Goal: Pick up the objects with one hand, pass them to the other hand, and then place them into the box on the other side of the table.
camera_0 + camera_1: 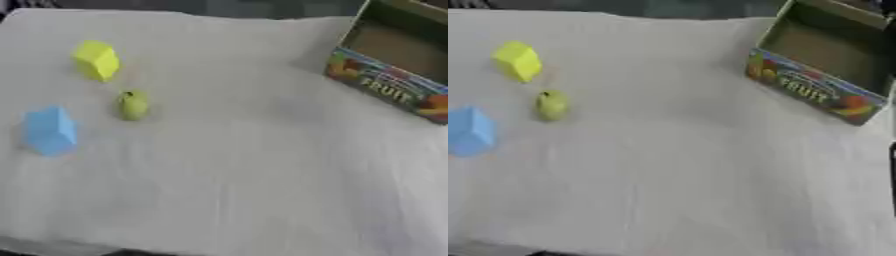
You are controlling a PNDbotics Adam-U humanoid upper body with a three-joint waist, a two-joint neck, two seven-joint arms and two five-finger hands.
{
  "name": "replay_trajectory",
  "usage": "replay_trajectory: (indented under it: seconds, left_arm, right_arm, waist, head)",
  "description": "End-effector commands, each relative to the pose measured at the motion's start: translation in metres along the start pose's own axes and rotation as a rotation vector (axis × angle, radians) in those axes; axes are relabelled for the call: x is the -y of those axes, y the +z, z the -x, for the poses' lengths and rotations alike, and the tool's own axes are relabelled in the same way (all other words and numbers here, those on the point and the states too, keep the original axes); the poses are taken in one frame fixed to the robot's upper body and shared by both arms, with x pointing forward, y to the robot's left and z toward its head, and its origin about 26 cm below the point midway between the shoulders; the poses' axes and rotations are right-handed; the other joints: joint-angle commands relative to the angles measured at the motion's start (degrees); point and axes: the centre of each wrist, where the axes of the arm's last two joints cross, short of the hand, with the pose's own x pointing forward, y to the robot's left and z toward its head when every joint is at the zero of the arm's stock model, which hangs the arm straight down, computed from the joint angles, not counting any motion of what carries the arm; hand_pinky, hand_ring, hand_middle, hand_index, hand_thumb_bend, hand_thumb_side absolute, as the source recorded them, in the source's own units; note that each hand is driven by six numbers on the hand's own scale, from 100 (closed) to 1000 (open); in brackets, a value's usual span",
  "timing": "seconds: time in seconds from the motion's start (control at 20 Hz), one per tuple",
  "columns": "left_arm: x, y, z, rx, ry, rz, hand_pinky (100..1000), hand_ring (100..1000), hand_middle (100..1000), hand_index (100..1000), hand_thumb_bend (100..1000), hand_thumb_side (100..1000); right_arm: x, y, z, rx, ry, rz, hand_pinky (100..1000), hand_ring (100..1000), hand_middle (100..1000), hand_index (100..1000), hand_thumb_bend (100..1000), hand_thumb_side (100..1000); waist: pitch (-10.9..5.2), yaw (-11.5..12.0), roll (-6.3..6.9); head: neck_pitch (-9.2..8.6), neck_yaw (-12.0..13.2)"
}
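Neither hand shows in either view, so the state of their fingers cannot be told. Three things lie left of the fruit box (815, 87): a green pear (133, 105) nearest it, a yellow block (96, 60) beyond the pear, and a blue block (50, 131) farthest left. The box seems empty. The left hand would best start with the pear, closing around its middle before passing it rightward.

Both head eyes look down on the same table (245, 190) and box (815, 65).
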Motion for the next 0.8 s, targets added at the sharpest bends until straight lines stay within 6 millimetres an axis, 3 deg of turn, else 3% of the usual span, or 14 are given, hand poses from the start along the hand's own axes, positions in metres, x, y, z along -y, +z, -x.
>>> replay_trajectory:
  seconds: [0.05,0.3,0.55,0.8]
  left_arm:
    - [-0.005,-0.007,-0.007,0.031,-0.022,0.009,686,690,709,830,142,663]
    - [-0.004,-0.005,-0.007,0.025,-0.034,0.021,685,690,709,830,143,659]
    - [-0.005,-0.009,-0.009,0.03,-0.054,0.038,687,692,709,834,147,645]
    - [-0.004,-0.039,-0.025,0.079,-0.195,0.185,697,699,706,843,147,573]
  right_arm:
    - [0.004,-0.002,-0.004,0.007,0.021,0.004,1000,1000,861,892,100,594]
    - [0.004,-0.001,0.001,-0.012,0.017,0.004,1000,1000,861,892,100,594]
    - [0.005,-0.001,0.001,-0.008,0.018,0.011,1000,1000,861,891,100,593]
    - [0.006,-0.002,0.001,-0.009,0.031,0.002,1000,1000,860,891,100,590]
  waist:
    - [-1.9,0.26,-0.02]
    - [-2.91,0.99,-0.41]
    - [-2.71,1.05,-0.5]
    - [-2.75,1.06,-0.18]
  head:
    - [0.96,-0.65]
    - [1.34,-1.42]
    - [0.3,-2.16]
    - [0.08,-1.86]
